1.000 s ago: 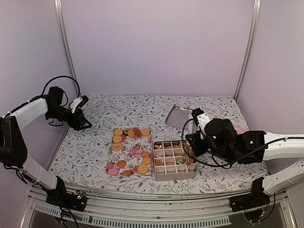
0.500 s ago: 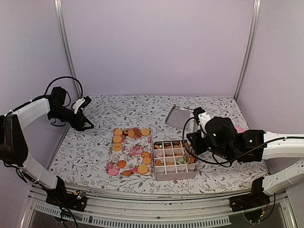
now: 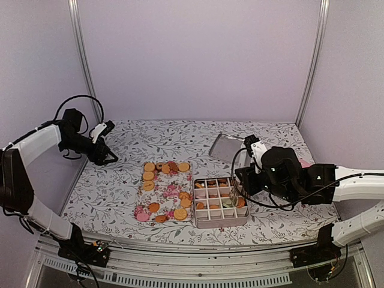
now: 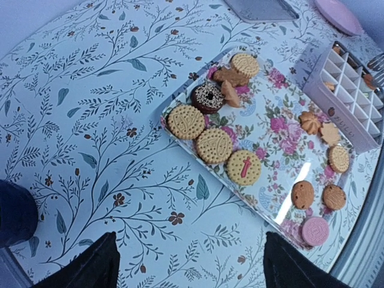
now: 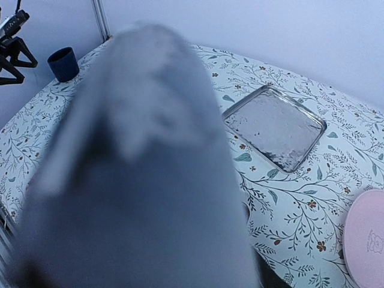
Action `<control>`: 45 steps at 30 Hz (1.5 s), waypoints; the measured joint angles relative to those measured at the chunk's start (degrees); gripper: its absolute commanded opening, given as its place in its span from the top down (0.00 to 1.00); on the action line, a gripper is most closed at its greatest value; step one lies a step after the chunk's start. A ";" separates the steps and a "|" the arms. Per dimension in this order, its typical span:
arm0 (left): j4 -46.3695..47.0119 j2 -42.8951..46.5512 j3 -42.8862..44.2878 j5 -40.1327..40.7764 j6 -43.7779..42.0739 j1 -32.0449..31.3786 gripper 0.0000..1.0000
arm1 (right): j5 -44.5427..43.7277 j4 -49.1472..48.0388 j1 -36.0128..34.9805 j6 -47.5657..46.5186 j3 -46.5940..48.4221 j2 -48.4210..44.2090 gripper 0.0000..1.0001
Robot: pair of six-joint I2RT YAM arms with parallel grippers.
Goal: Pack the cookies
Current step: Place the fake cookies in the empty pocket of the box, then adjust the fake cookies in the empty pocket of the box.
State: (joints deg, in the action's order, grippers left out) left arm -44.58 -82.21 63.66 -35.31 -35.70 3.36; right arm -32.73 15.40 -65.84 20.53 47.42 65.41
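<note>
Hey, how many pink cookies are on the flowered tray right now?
1. The pink cookie lies at the near-left corner of the flowered tray. Nothing covers the tray, so none should be hidden.

Cookies: mostly tan rounds, one pink, flat on floral tray; others in divided box.

We find the tray in the middle of the worktop, with cookies spread over it. Just right of it sits the divided box, more cookies in its cells. Behind the box lies the lid, the plate to the lid's right. The cup stands far left.
</note>
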 measured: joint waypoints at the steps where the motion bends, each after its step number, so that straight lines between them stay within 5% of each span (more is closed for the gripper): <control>1: -0.02 0.28 -0.17 0.04 -0.13 0.00 0.17 | 0.00 0.02 0.00 -0.15 0.04 -0.17 0.60; 26: -0.22 2.93 -1.14 0.87 -2.01 0.00 0.18 | 2.84 1.14 0.02 0.35 0.20 1.42 0.60; 45: -0.31 3.13 -1.14 0.55 -1.57 -0.09 0.18 | -1.03 -3.74 0.02 -8.00 3.82 1.20 0.60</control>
State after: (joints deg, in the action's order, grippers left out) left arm -44.88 -79.09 62.52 -34.76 -37.28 3.27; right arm -33.76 11.66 -65.82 12.53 51.24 66.61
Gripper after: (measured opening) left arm 0.816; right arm 0.398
